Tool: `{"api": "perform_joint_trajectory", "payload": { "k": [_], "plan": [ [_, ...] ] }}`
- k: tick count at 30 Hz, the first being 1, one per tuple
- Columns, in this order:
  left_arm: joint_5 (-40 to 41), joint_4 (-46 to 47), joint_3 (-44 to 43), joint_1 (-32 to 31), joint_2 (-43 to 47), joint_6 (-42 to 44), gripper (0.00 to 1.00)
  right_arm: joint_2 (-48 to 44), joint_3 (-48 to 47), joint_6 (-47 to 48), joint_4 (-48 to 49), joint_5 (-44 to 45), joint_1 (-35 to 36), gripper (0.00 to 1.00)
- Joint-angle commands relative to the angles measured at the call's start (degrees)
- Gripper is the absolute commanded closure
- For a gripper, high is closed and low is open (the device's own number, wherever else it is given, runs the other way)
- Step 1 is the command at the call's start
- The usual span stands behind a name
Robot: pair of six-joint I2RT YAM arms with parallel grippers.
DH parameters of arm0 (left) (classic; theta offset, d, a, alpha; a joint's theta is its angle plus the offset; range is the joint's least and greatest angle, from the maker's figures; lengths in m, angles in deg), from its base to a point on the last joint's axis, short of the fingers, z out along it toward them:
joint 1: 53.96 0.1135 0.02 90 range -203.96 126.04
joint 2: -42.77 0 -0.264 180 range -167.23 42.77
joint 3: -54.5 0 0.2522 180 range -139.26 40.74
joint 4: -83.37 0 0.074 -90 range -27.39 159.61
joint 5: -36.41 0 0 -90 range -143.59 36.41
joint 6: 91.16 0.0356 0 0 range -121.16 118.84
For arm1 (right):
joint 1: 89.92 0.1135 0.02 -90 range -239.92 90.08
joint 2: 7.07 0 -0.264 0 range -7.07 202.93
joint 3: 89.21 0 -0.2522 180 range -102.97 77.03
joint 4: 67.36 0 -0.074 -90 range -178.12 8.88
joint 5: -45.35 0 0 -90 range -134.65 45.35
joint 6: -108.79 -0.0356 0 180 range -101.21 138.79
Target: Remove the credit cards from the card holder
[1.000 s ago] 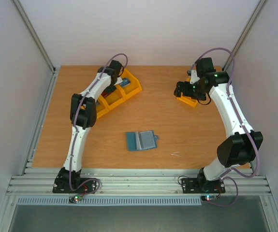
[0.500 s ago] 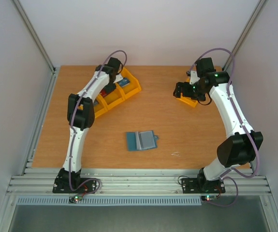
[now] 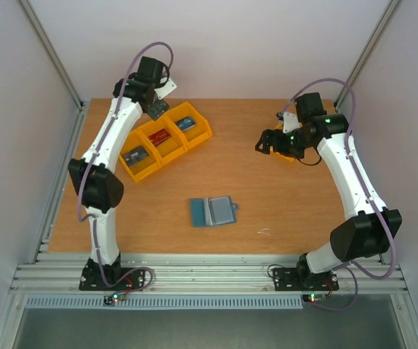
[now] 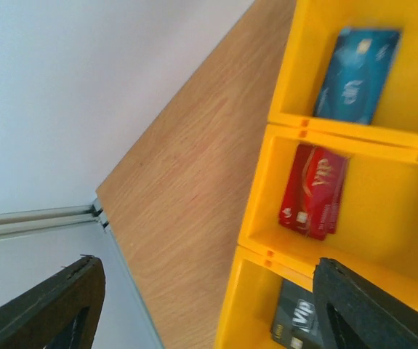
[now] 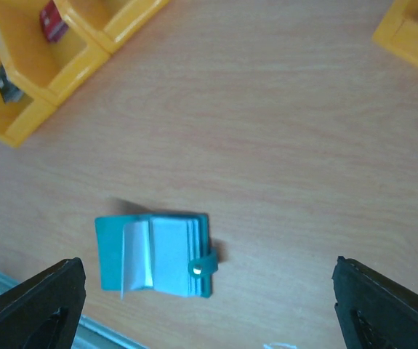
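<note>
Gaping empty, both jaws stand wide; only right wrist shows card holder (image 5: 158, 251) stud (image 5: 196, 270).

This is a robot lab test cell: a left arm (image 3: 107, 142) and a right arm (image 3: 354, 182) are bolted to grooved aluminium rails (image 3: 209, 276) along the near edge of a wooden counter (image 3: 267, 211). Plain white panels (image 3: 230, 43) on metal posts (image 3: 50, 47) close in the counter's far and side edges.

Yellow bins (image 4: 354, 134) hold blue, red, dark credit cards (image 4: 314, 190).
</note>
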Motion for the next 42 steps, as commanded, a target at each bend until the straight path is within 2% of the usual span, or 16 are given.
{"api": "perform_joint_trajectory", "payload": {
  "k": [1, 3, 6, 9, 11, 16, 20, 24, 27, 38, 40, 42],
  "plan": [
    [-8.50, -5.44, 0.78, -1.53, 8.85, -7.37, 0.20, -2.06, 4.62, -2.28, -1.50, 3.18, 4.77, 0.07],
    [-14.98, -7.14, 3.57, -2.87, 14.72, -10.74, 0.16, -1.95, 7.01, -3.89, -1.02, 5.82, 8.34, 0.08],
    [-26.68, -7.35, 13.80, -4.24, 24.14, -19.06, 0.12, -1.78, 10.35, -6.54, 0.11, 10.93, 14.02, 0.09],
    [-40.15, -5.26, 30.32, -4.46, 32.92, -30.73, 0.02, -0.69, 13.18, -8.99, 2.10, 12.10, 19.30, 0.09],
    [-45.75, -0.96, 41.04, -4.57, 36.92, -39.34, 0.01, 0.22, 15.94, -10.95, 4.00, 10.88, 21.27, 0.08],
    [-49.37, 16.83, 61.81, -6.35, 41.74, -55.37, 0.01, 2.15, 21.67, -15.37, 9.52, 10.68, 24.83, 0.06],
    [-48.04, 27.48, 72.62, -11.13, 39.14, -59.33, 0.01, 5.63, 25.68, -17.48, 15.22, 9.18, 27.06, 0.02],
    [-50.72, 36.19, 77.05, -15.27, 34.88, -60.74, 0.01, 9.11, 28.76, -20.93, 19.57, 9.83, 27.11, 0.02],
    [-51.64, 40.54, 78.71, -15.78, 31.22, -61.82, 0.01, 12.23, 29.76, -21.45, 22.16, 9.95, 27.17, 0.01],
    [-49.81, 38.24, 72.93, -19.02, 19.03, -60.87, 0.01, 13.63, 33.07, -24.20, 27.52, 5.43, 27.07, 0.03],
    [-49.82, 37.75, 71.86, -19.56, 17.61, -60.50, 0.09, 13.51, 33.05, -24.07, 27.42, 5.01, 27.06, 0.04],
    [-49.97, 37.12, 71.08, -19.68, 16.56, -60.33, 0.32, 12.78, 33.04, -23.86, 27.08, 5.00, 26.91, 0.04]
  ]
}}
